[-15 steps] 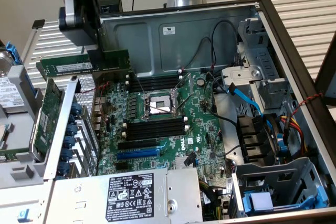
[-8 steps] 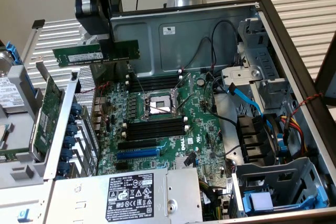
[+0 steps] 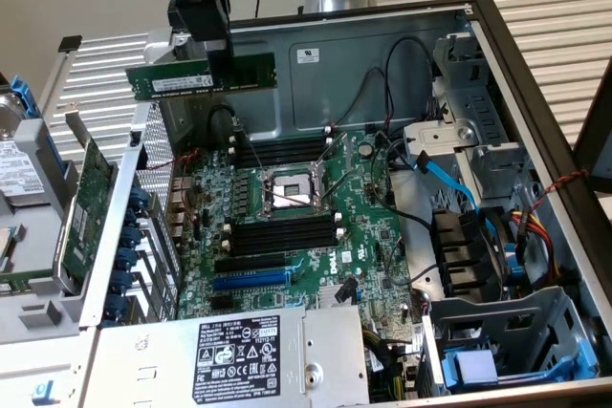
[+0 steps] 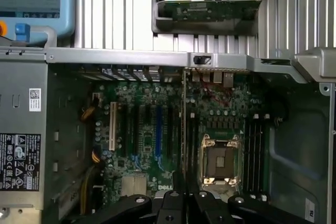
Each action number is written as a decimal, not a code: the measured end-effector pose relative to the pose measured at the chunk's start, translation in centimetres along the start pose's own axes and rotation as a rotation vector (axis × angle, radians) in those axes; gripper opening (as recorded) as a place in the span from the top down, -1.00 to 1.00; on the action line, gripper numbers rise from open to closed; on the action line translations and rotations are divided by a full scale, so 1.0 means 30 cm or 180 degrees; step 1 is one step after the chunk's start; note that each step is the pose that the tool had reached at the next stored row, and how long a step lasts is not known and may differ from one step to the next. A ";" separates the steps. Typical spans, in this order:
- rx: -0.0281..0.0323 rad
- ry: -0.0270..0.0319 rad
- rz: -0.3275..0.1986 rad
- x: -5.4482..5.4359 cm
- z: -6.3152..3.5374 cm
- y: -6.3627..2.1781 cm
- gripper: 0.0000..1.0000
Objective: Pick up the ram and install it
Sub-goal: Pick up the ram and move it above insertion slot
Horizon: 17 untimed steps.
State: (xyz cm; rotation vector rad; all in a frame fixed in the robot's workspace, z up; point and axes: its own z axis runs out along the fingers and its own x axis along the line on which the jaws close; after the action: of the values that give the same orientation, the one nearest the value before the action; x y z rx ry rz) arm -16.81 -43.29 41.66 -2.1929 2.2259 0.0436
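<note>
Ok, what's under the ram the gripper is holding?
Below the ram, held in the gripper, lies the motherboard: black memory slots and the CPU socket. In the wrist view its edge hides a thin strip of board.

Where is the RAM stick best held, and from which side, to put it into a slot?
The RAM stick: pinch its flat faces at the upper long edge, from above, as the gripper does now; it hangs roughly level, lower edge free.
</note>
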 end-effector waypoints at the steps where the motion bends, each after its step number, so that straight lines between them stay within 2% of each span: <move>1: 0.0000 0.0002 0.0000 -0.008 0.000 -0.009 0.75; 6: 0.0001 0.0011 0.0000 -0.047 0.002 -0.060 0.75; 11: 0.0012 0.0011 0.0000 -0.055 0.002 -0.112 0.75; 17: 0.0018 0.0011 0.0022 -0.061 0.002 -0.128 0.75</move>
State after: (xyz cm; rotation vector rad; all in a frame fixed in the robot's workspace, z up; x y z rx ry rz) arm -12.95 -41.51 41.62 -2.1843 2.2325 0.0334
